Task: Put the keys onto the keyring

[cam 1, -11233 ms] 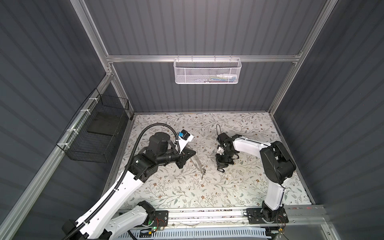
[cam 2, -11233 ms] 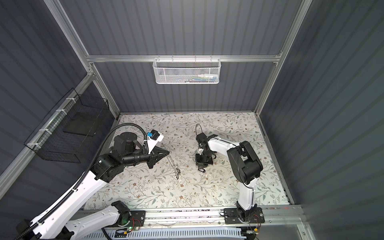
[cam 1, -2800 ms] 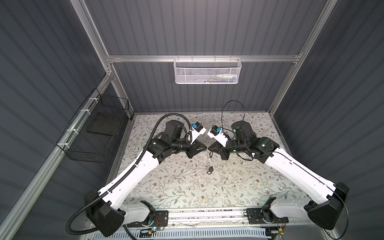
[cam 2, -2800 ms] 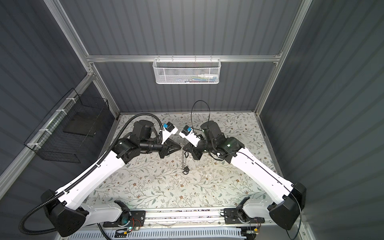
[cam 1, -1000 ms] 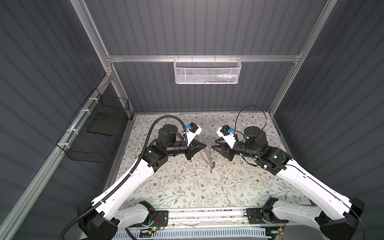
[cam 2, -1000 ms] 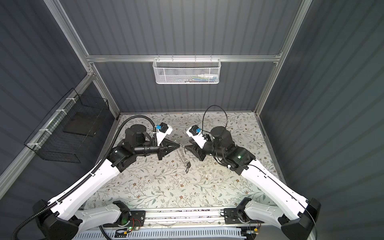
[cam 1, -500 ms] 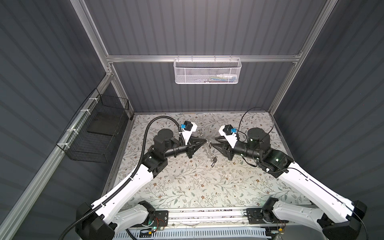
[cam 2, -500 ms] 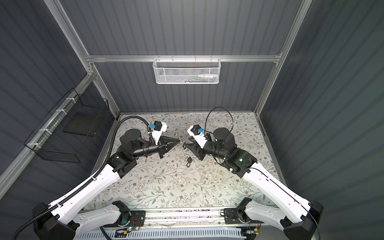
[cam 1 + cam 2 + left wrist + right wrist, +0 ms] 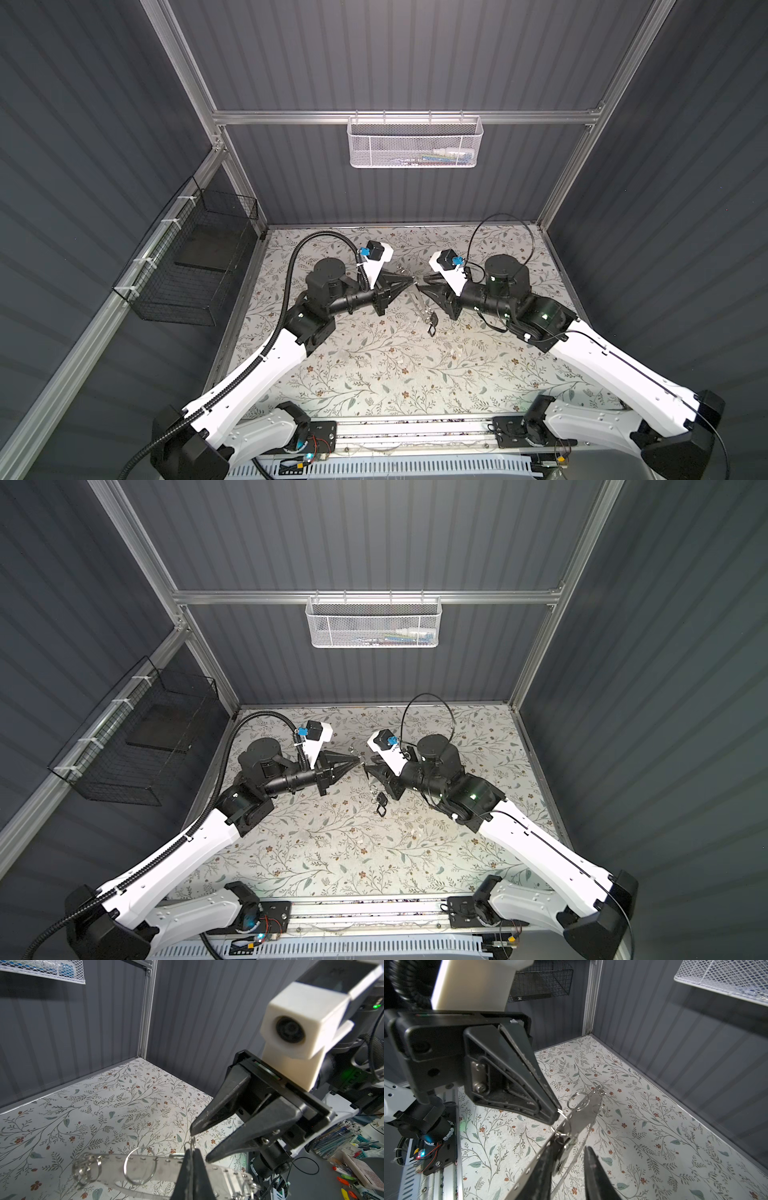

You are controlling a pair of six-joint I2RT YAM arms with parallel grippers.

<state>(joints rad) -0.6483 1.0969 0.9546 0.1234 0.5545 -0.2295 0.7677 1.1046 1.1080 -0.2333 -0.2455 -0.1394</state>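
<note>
Two baskets hang on the walls. A white mesh basket (image 9: pixel 374 151) on the back rail holds a few pale and coloured items (image 9: pixel 451 157) bunched at one end, too small to name. A black wire basket (image 9: pixel 183 299) on the side wall holds one dark flat slab (image 9: pixel 205 251). Above the middle of the floral table (image 9: pixel 374 374) the two arms meet tip to tip. The left gripper (image 9: pixel 555 1116) is clenched on the rim of the keyring (image 9: pixel 583 1114), its fingertips pinched together right at a small split ring. It holds the grey plate in the air, sloping down from the grip. The right gripper (image 9: pixel 199 1146) is released: its jaws stand apart, just beside the left gripper's tips at the plate's rim, and whether either finger touches the metal I cannot tell. In both top views the keys (image 9: pixel 432 327) show as a small dark cluster hanging at the keyring's low end, well above the table; how many hang there I cannot tell.
</note>
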